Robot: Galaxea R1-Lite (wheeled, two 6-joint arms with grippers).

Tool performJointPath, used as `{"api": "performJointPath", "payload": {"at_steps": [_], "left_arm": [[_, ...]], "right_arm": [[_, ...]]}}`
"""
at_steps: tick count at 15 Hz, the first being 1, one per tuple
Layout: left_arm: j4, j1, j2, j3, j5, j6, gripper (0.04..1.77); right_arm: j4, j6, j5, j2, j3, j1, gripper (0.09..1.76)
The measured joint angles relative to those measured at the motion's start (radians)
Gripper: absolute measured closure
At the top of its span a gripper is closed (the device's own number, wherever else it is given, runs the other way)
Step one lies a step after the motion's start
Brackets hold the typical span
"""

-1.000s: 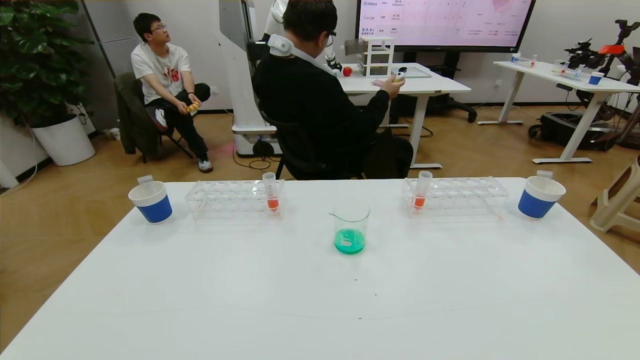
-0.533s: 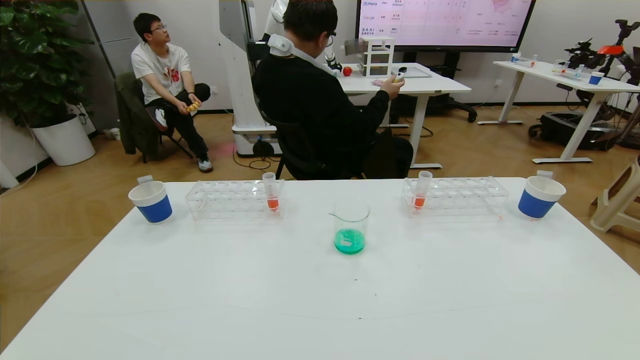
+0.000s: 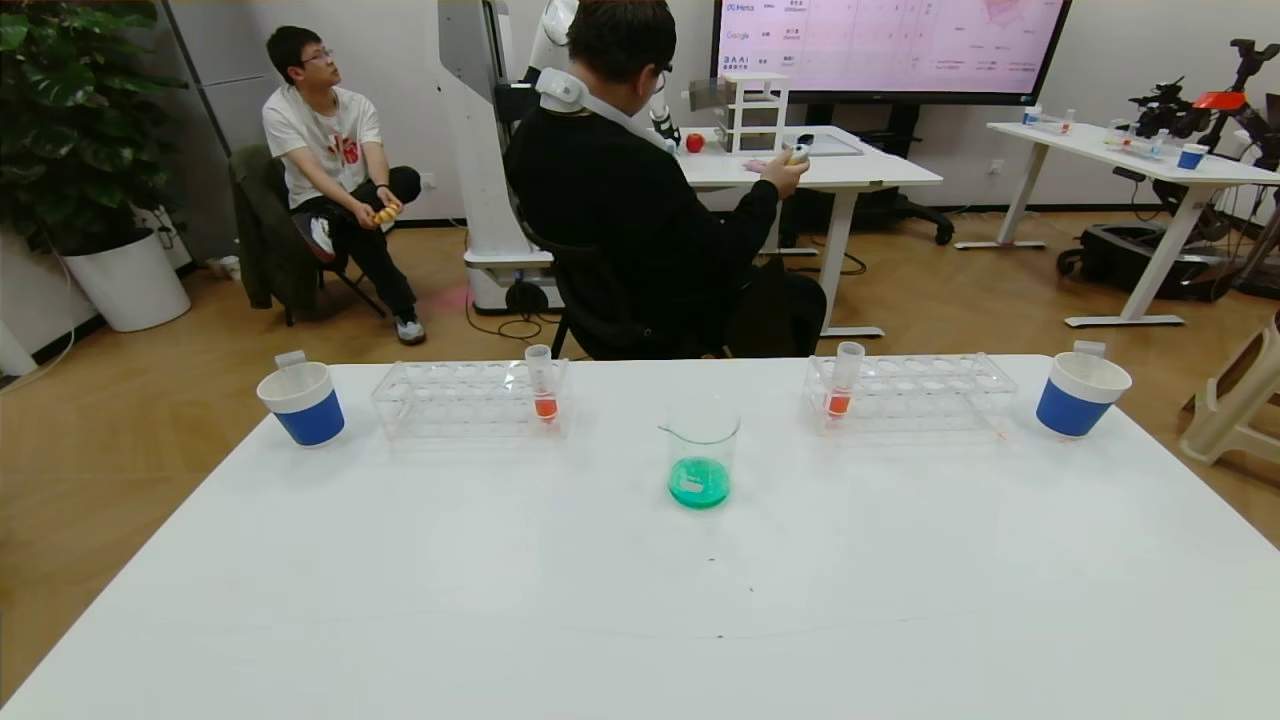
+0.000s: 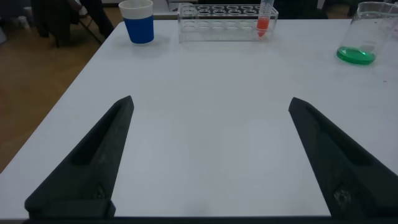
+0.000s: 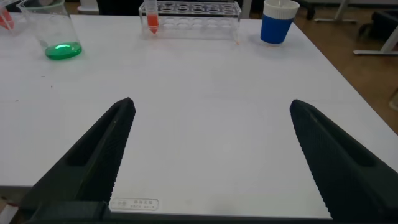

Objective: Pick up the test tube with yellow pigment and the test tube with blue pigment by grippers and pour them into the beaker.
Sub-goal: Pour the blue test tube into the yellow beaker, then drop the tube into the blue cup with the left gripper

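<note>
While both grippers hang spread over the near desk [image 3: 640, 600] | left gripper [image 4: 208, 155], right gripper [image 5: 211, 155] empty | beaker [image 3: 700, 455] of green liquid centred ahead, equally far (yellow and blue tubes unseen).
</note>
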Motion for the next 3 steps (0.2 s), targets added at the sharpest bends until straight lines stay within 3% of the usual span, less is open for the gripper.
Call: {"api": "performJointPath", "payload": {"at_steps": [3], "left_arm": [[0.0, 0.0, 0.0, 0.0, 0.0, 0.0, 0.07]], "right_arm": [[0.0, -0.001, 0.002, 0.0, 0.0, 0.0, 0.11]]}}
